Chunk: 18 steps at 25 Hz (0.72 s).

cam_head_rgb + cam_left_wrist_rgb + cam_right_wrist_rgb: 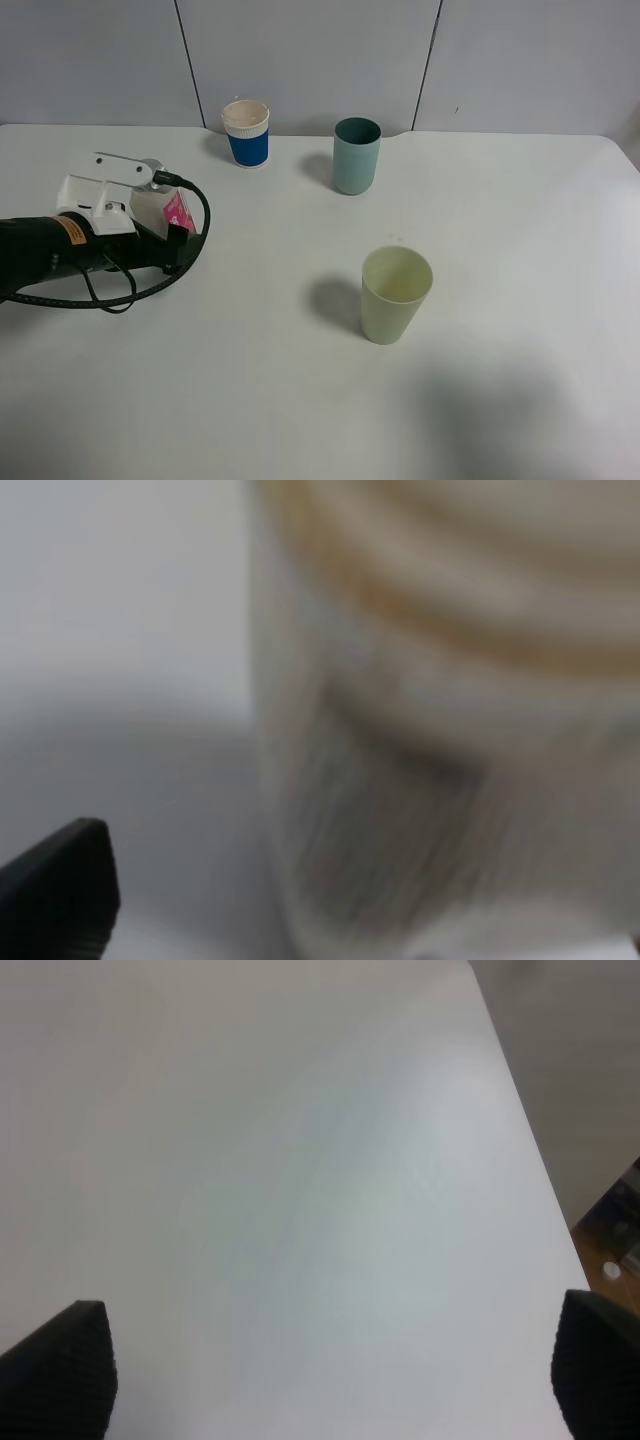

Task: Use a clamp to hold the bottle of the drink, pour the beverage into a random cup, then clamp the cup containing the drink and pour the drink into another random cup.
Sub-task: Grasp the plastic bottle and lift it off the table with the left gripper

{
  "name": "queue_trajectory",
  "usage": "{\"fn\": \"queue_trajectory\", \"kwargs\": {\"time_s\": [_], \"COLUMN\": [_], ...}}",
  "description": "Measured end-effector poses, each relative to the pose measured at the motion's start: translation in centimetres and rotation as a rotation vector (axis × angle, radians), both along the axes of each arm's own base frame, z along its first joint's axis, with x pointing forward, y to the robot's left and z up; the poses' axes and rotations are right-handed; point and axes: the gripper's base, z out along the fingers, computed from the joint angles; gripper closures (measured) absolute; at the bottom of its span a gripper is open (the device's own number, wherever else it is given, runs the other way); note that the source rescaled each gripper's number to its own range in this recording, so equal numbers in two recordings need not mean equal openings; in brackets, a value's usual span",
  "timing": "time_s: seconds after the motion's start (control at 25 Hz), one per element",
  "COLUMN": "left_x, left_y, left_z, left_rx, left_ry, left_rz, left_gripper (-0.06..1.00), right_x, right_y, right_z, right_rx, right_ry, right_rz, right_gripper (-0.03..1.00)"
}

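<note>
From where I stand this is the very first step, the taking of the bottle (178, 212). It sits at the left of the frame, pink label showing, with the left gripper (140, 197) around it; the black fingers stand wide apart on either side, not yet closed on it (up close the bottle is a blur filling the wrist camera, one dark fingertip (62, 900) clear of its wall). Nothing looks poured: the yellow-green cup (395, 293), right of centre, shows a pale, empty inside. The teal cup (356, 155) at upper centre is too dark inside to judge; the blue-banded paper cup (246, 132) stands to its left. The right gripper (330, 1380) hangs over bare table (300, 1160), fingers apart, holding nothing. Next, I'd say, the left fingers must close squarely on the bottle's body, firmly enough not to slip; then lift it and carry it over to the yellow-green cup.
</note>
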Motion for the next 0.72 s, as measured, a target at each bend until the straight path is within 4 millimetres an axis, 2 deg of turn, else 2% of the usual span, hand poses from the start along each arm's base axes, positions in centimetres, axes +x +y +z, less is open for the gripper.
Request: {"fn": "queue_trajectory", "kwargs": {"time_s": [0.36,0.72], "left_x": [0.8,1.0], "left_y": [-0.4,-0.5], "left_z": [-1.8,-2.8], "left_rx": [-0.041,-0.055], "left_ry": [-0.067,-0.092], "left_rz": [-0.003,-0.002], "left_gripper": [-0.06,-0.06], "right_x": [0.0,0.0], "right_y": [0.0,0.0], "right_z": [0.0,0.0], "right_rx": [0.0,0.0], "right_ry": [0.0,0.0], "right_rz": [0.0,0.0], "right_gripper": [0.37,0.37]}}
